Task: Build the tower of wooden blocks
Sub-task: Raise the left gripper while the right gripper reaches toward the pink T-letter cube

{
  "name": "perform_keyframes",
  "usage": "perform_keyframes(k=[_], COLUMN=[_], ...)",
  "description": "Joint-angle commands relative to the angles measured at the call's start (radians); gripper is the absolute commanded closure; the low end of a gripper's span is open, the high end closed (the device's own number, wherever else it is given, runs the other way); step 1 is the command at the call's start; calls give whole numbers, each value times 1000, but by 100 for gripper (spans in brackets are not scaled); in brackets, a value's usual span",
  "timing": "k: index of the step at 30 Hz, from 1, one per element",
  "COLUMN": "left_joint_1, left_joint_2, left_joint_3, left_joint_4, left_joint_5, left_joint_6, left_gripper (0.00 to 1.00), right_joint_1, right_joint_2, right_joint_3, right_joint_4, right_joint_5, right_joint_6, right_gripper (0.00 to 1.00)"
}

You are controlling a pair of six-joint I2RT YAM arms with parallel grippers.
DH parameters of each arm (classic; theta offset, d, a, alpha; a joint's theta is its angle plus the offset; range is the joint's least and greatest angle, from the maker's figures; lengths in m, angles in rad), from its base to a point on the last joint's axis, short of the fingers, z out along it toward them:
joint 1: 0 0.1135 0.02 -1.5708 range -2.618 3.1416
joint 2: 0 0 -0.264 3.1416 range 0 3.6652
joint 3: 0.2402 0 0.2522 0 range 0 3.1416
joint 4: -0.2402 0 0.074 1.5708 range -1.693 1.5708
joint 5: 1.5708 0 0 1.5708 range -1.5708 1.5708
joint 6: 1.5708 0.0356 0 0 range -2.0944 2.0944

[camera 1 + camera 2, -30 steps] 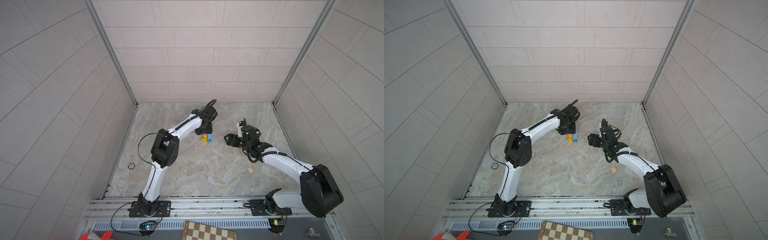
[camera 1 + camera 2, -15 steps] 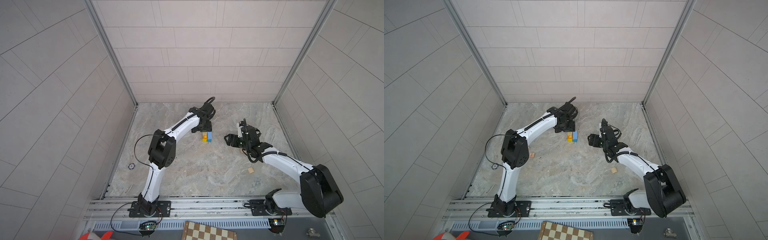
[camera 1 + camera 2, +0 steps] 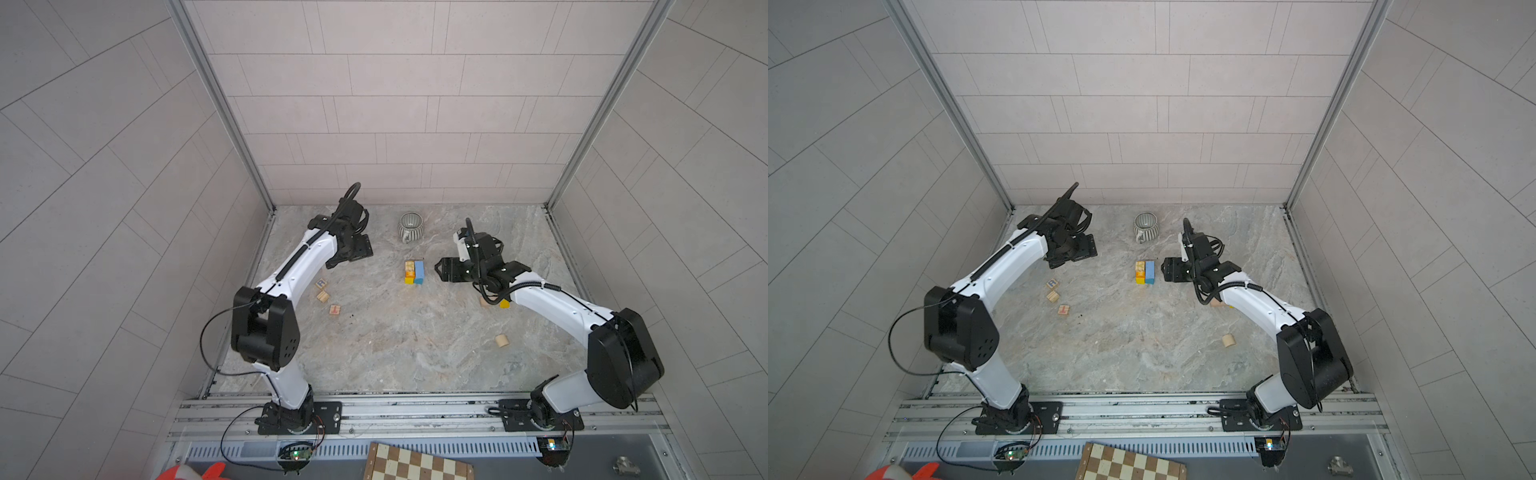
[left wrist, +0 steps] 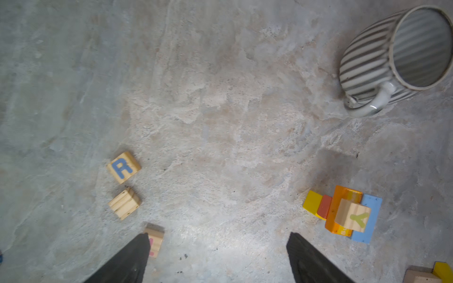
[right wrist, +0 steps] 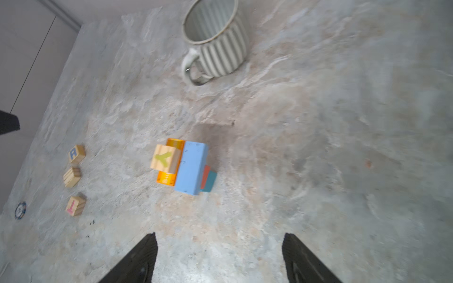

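The left gripper (image 4: 218, 245) and right gripper (image 5: 219, 245) are both hovering, pincers apart and empty. The wood block tower (image 3: 414, 272) is standing mid-way across the surface (image 3: 395, 340), nearer its back edge.

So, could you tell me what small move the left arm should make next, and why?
Probably lower the left gripper toward the T block: its fingers stand open and empty, the Y block already tops the tower, and that block lies loose close by.

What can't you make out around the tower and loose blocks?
- Left wrist view: pink-lettered block, its letter half behind a left gripper finger.
- In a top view: yellow block partly under the right arm.
- Right wrist view: teal block mostly beneath the light blue brick; orange block print blurred.
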Motion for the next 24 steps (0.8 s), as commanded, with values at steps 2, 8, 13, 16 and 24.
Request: perform_keyframes(k=[2, 8, 13, 16, 24], left_joint_1=[44, 177, 292, 302, 316], left_joint_2=[-156, -403, -538, -605, -734], left_joint_3=[-88, -279, -359, -427, -539], left_joint_4=[5, 108, 121, 157, 174], left_joint_5=[-42, 60, 151, 182, 188], left_joint_6=[18, -11, -15, -34, -35], left_gripper=[5, 5, 4, 4, 4], right_joint_1=[119, 266, 384, 443, 494], right_joint_2=[99, 302, 457, 539, 698], right_joint_3=[152, 331, 433, 505, 644], right_joint_4=[-148, -168, -125, -109, -29], right_joint_5=[-57, -60, -57, -97, -152], right_joint_6=[-130, -254, -317, -361, -400], right_gripper=[20, 26, 27, 27, 26])
